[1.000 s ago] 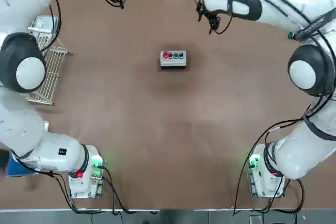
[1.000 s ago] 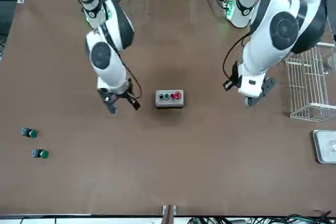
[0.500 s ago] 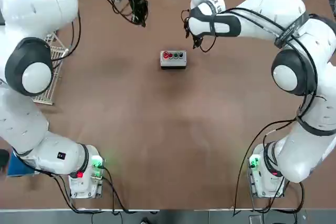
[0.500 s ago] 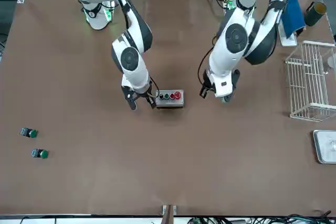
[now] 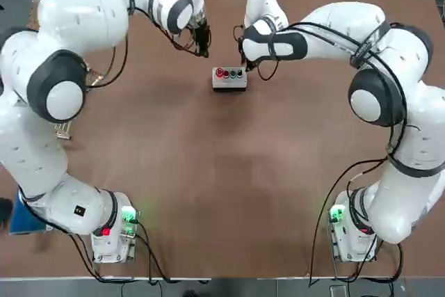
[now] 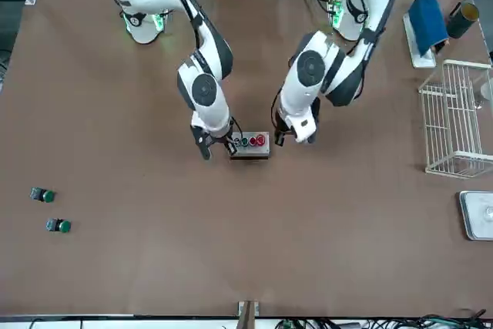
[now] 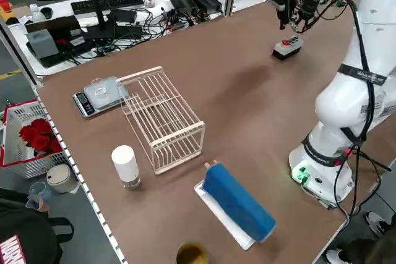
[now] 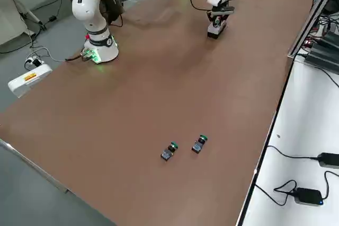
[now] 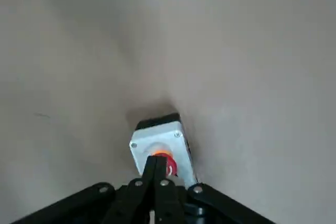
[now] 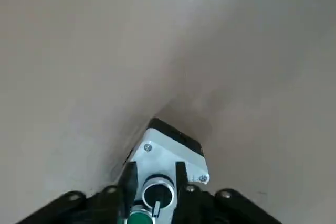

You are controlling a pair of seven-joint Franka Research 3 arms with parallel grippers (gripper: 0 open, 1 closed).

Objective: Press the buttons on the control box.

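Brown tabletop (image 5: 208, 172) holds the control box (image 5: 229, 79) between the left arm's closed jaws and the right's parted jaws.

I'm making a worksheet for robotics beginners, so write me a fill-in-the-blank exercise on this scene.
The control box carries ____ buttons in a row. Its largest button is ____. The left hand is ____, its fingers together. The blue thing lies beside a white wire ____.

Missing words: four; red; shut; rack.

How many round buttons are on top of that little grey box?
4 on the control box, in one row: the larger red at the left arm's end, then a smaller red, a green, and a dark one at the right arm's end.
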